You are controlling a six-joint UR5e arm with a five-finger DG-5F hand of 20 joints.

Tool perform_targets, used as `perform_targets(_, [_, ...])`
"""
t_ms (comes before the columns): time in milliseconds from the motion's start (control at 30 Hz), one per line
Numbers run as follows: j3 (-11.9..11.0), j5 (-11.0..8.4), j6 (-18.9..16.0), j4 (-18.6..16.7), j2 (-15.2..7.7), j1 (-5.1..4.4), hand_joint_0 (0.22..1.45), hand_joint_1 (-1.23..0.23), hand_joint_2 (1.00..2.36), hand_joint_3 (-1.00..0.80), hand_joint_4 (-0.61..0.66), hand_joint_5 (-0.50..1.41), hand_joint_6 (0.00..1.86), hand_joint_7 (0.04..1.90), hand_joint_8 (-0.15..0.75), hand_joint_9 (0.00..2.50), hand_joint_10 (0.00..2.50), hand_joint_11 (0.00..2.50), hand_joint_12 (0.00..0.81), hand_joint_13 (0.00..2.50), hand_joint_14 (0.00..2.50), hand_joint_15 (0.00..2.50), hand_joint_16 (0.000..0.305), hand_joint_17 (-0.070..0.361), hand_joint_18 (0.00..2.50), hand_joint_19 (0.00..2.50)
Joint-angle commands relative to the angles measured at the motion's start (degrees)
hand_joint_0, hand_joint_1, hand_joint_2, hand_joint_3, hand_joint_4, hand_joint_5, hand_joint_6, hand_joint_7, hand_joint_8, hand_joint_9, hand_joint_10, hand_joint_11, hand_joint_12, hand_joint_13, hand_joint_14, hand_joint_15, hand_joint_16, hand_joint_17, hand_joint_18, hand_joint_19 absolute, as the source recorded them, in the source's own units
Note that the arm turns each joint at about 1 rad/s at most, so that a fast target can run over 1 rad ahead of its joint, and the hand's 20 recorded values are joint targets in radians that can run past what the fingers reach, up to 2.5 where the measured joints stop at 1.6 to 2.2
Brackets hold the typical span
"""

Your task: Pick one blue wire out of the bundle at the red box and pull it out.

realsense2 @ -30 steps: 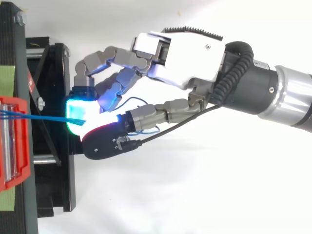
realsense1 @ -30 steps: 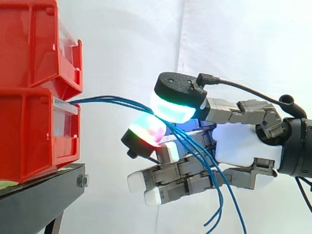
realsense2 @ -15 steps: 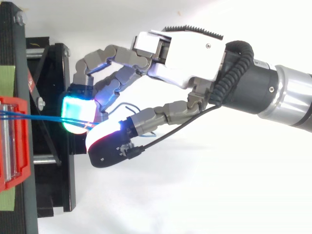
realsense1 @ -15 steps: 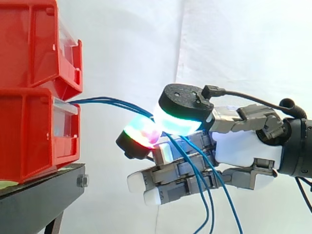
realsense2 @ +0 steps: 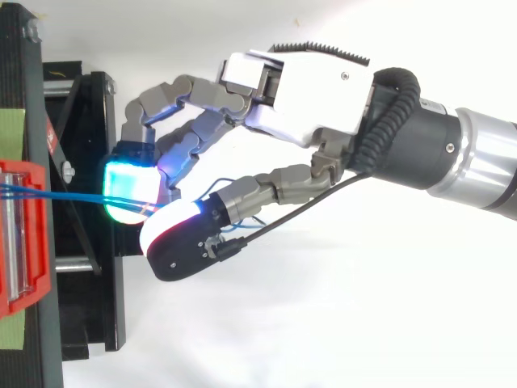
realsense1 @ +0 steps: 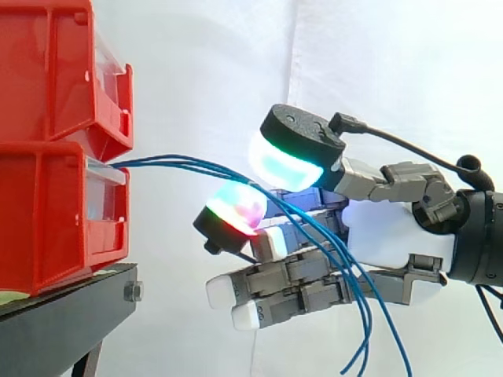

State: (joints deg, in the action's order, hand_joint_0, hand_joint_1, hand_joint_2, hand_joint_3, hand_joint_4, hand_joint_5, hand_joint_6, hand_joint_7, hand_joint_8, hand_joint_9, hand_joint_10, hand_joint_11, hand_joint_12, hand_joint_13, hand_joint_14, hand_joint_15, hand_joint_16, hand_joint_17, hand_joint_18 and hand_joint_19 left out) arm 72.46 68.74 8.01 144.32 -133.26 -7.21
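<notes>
Where blue wires [realsense1: 181, 162] exit the lower red bin [realsense1: 55, 212] — the hand [realsense1: 393, 236] hovers.

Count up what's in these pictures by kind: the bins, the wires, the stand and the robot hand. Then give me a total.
red bins: 2
blue wires: 3, as far as the strands can be told apart
black stand: 1
hand: 1
total: 7

Black stand [realsense1: 63, 318] sat at lower left: bolt [realsense1: 133, 291] on its front corner, green tape [realsense2: 11, 133] on its top, white curtain [realsense1: 212, 63] behind it.
</notes>
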Motion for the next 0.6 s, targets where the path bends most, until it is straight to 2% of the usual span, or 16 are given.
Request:
perform_targets(0, [0.05,-0.01,-0.02,0.09,0.01,0.0,0.55,-0.69,1.0,-0.48,0.22,-0.15,0.88,1.13,0.331,1.1,0.02,0.86,0.397,0.81,0.02,0.41,0.062,0.139,0.62,0.38])
perform_targets(167, [0.05,-0.01,-0.02,0.62,-0.07,0.0,0.59,-0.66,1.01,-0.36,0.18,-0.13,0.88,1.19,0.325,1.16,0.02,0.86,0.388,0.83,0.02,0.4,0.059,0.132,0.63,0.38])
perform_targets(300, [0.05,-0.01,-0.02,0.62,-0.07,0.0,0.61,-0.73,1.01,-0.31,0.18,-0.13,0.88,1.22,0.326,1.16,0.02,0.88,0.386,0.83,0.02,0.41,0.058,0.131,0.64,0.38])
perform_targets(433, [0.05,-0.01,-0.02,0.62,0.01,0.0,0.64,-0.86,1.02,-0.26,0.14,-0.15,0.9,1.21,0.321,1.11,0.02,0.88,0.384,0.83,0.02,0.42,0.058,0.13,0.64,0.37])
perform_targets(567, [0.05,-0.01,-0.02,0.62,0.01,0.0,0.66,-0.89,1.02,-0.24,0.12,-0.16,0.91,1.23,0.317,1.08,0.02,0.89,0.383,0.82,0.02,0.42,0.058,0.13,0.63,0.35])
